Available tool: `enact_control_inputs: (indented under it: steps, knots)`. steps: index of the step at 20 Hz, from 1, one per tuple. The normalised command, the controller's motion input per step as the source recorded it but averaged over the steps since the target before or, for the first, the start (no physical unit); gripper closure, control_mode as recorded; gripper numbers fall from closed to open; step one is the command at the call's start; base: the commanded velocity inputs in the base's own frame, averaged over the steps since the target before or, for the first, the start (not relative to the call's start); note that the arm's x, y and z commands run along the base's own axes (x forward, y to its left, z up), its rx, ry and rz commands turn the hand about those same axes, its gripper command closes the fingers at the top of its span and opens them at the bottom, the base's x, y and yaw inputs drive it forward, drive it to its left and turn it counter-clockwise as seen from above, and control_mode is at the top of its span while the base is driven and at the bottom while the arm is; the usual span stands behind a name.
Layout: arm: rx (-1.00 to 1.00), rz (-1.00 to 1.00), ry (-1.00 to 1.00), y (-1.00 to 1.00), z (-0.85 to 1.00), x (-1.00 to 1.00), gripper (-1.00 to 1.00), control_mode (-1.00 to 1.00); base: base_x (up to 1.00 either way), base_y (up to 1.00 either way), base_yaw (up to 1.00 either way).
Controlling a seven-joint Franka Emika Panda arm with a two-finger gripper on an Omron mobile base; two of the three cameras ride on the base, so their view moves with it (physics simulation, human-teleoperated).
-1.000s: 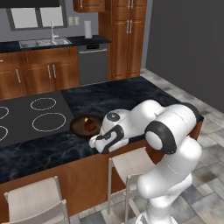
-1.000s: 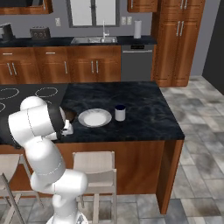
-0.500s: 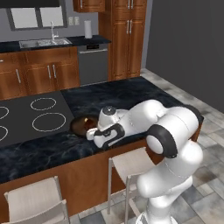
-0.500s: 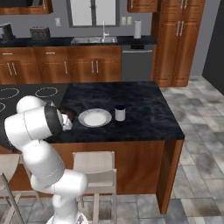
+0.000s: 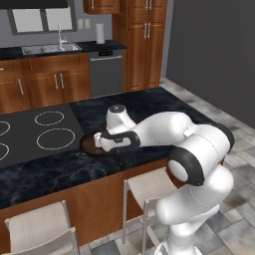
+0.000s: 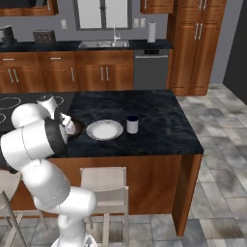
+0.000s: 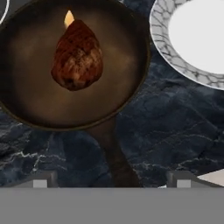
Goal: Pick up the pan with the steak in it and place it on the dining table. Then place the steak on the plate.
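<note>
Pan (image 7: 65, 65) on the table (image 7: 175, 127) just left of the plate (image 7: 192, 35), steak (image 7: 78, 54) inside it beside a yellowish bit (image 7: 69, 18), handle running down between the spread fingers (image 7: 39, 179), gripper (image 7: 111, 181) seemingly released, nothing clasped.

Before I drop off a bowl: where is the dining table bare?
Bare stone runs from the cup to the dining table's far end. Crowded: the pan, plate and end effector cluster beside the cooktop.
</note>
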Motion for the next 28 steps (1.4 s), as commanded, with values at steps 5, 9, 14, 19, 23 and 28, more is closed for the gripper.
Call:
enact_control_inputs:
  steps: [5, 9, 14, 19, 23, 28]
  knots:
    - [0.0, -0.1, 0.04, 0.19, 0.22, 0.46, -1.0, -1.0, 0.0, 0.0, 0.0]
    - [-0.01, -0.09, 0.01, 0.28, 0.02, 0.55, -1.0, -1.0, 0.0, 0.0, 0.0]
    - [-0.02, -0.05, 0.0, 0.23, -0.02, 0.49, -1.0, -1.0, 0.0, 0.0, 0.0]
    - [-0.01, 0.0, 0.0, 0.02, -0.09, 0.26, -1.0, -1.0, 0.0, 0.0, 0.0]
    - [0.0, 0.0, 0.01, 0.0, -0.1, 0.29, -1.0, -1.0, 0.0, 0.0, 0.0]
    - [0.0, 0.04, 0.02, -0.1, -0.16, 0.22, -1.0, -1.0, 0.0, 0.0, 0.0]
